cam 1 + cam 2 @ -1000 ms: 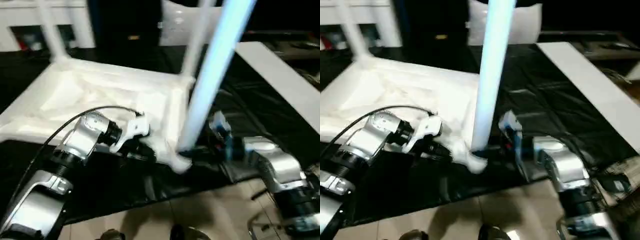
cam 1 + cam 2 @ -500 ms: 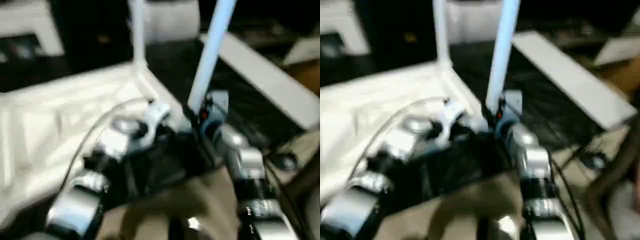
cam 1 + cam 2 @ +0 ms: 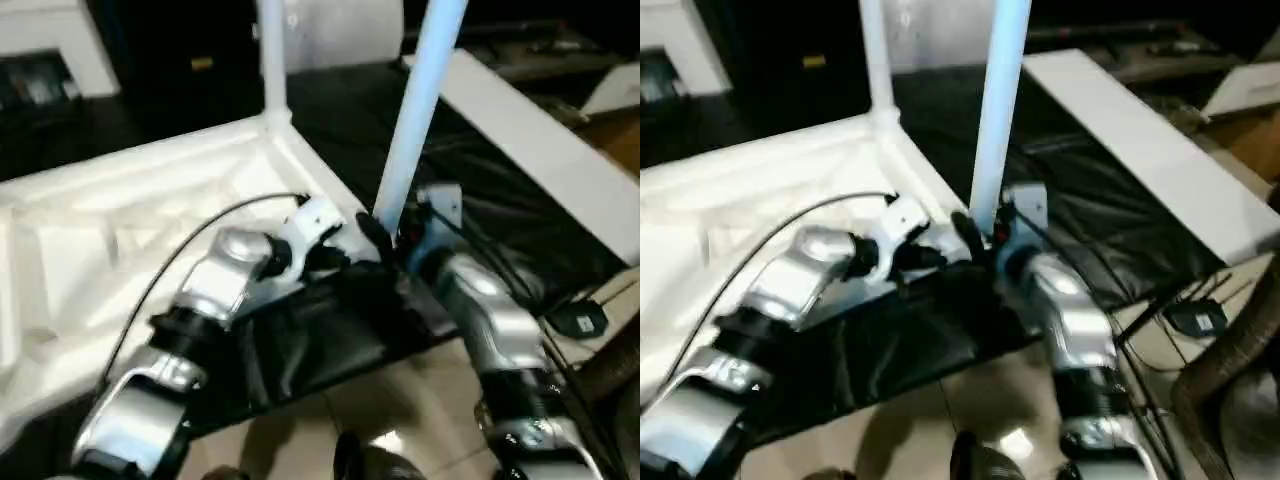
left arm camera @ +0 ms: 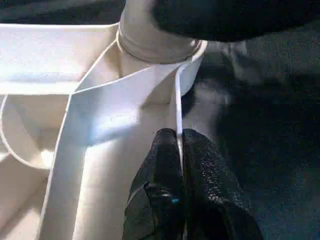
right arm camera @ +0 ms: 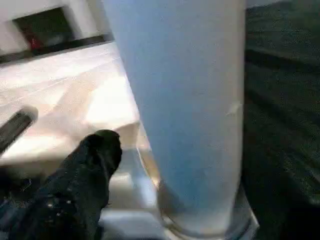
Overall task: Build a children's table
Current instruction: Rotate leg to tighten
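The tabletop (image 3: 130,230) lies upside down on the black-covered table (image 3: 480,190). Left gripper (image 4: 179,165) has its jaws pinched on the tabletop's rim beside the near corner socket, where a leg (image 3: 415,110) stands upright. Right gripper (image 3: 385,235) sits against that leg; I cannot tell its jaws.

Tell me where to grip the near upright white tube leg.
Low on the near white tapered tube leg, just above its round corner socket, coming from the robot's side. It stands upright, and the right gripper sits at that base.
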Motion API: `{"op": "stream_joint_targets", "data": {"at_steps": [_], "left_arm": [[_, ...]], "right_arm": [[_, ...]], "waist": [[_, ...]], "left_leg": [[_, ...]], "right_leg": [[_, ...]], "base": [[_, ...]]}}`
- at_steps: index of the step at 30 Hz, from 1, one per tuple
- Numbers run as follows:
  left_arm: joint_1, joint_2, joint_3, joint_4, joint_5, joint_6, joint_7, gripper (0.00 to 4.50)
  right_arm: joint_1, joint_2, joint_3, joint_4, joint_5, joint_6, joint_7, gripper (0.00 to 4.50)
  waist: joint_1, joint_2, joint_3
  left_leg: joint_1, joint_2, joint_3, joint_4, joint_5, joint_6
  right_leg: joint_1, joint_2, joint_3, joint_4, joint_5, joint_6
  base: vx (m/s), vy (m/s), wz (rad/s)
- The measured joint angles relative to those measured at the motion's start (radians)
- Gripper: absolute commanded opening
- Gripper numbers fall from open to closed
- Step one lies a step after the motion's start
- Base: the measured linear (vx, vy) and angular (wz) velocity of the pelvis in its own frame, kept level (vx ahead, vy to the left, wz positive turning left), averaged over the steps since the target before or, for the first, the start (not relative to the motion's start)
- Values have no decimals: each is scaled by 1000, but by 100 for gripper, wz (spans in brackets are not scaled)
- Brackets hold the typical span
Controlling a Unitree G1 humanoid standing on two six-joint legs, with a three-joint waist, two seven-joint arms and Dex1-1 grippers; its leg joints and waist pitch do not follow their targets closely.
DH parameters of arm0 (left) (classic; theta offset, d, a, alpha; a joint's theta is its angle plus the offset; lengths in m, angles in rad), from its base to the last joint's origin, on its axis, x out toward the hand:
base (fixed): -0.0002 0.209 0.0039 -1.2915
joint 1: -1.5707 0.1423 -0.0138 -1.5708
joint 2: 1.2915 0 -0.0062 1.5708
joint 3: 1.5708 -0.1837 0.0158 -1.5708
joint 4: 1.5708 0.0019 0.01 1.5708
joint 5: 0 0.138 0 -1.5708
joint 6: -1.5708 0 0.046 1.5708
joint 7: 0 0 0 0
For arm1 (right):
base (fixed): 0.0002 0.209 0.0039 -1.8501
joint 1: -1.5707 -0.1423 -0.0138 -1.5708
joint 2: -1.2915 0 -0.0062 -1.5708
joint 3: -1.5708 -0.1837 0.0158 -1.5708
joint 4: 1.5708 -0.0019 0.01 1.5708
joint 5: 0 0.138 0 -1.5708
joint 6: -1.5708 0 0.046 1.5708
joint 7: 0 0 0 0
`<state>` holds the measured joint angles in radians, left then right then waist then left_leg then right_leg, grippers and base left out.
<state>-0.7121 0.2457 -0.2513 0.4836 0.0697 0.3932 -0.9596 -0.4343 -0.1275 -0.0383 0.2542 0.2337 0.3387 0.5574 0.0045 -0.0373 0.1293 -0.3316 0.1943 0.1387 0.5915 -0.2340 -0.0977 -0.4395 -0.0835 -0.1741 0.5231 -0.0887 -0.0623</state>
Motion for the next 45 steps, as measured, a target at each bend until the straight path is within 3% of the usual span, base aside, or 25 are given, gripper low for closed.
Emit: {"op": "stream_joint_targets", "data": {"at_steps": [4, 9, 14, 19, 29, 36, 42, 45], "left_arm": [[16, 74, -12, 0, -20, -82, -101, 0], [35, 144, -41, 0, -35, -181, -232, 0], [43, 228, -91, 5, -50, -300, -433, 0], [42, 246, -123, 5, -55, -338, -521, 0], [33, 252, -141, 23, -53, -382, -552, 0], [31, 250, -148, 30, -54, -401, -568, 0], [26, 244, -148, 40, -59, -385, -585, 0], [23, 231, -146, 39, -66, -327, -577, 0]], "right_arm": [[26, -128, 41, -33, 25, -2, 196, 437], [43, -219, 64, -47, 49, -20, 371, 437], [37, -336, 129, -47, 77, -34, 619, 437], [26, -350, 175, -40, 88, -36, 746, 412], [-24, -338, 245, 2, 90, -40, 856, 326], [-31, -336, 247, 23, 98, -29, 887, 275], [-30, -339, 243, 7, 124, 57, 883, 227], [-2, -333, 226, -35, 131, 93, 849, 217]], "waist": [[7, -1, 0], [21, -2, -1], [38, -12, -10], [41, -20, -16], [46, -33, -24], [57, -34, -25], [59, -34, -25], [60, -33, -26]], "left_leg": [[-1, -3, 0, -1, -1, 1], [-1, -3, 0, 0, -1, 1], [0, 0, 3, 2, 0, 2], [-1, -1, 6, 8, 0, 1], [-2, 2, 6, 9, 0, 1], [-2, 2, 6, 9, 0, 0], [-2, 2, 6, 10, 1, -1], [-2, 3, 6, 10, 1, -1]], "right_leg": [[-1, -3, 1, 4, 0, -1], [-1, -3, 1, 6, 0, -2], [3, -4, 1, 7, 0, -1], [5, -8, 1, 7, 0, -1], [5, -7, 0, 9, 0, -1], [5, -7, 0, 10, 0, -1], [6, -7, 0, 10, 0, -1], [7, -7, -1, 10, -1, -1]], "base": [[0, 0, 0], [0, 0, 0], [0, 0, 0], [0, 0, 0], [0, 0, 0], [0, 0, 0], [0, 0, 0], [0, 0, 0]]}}
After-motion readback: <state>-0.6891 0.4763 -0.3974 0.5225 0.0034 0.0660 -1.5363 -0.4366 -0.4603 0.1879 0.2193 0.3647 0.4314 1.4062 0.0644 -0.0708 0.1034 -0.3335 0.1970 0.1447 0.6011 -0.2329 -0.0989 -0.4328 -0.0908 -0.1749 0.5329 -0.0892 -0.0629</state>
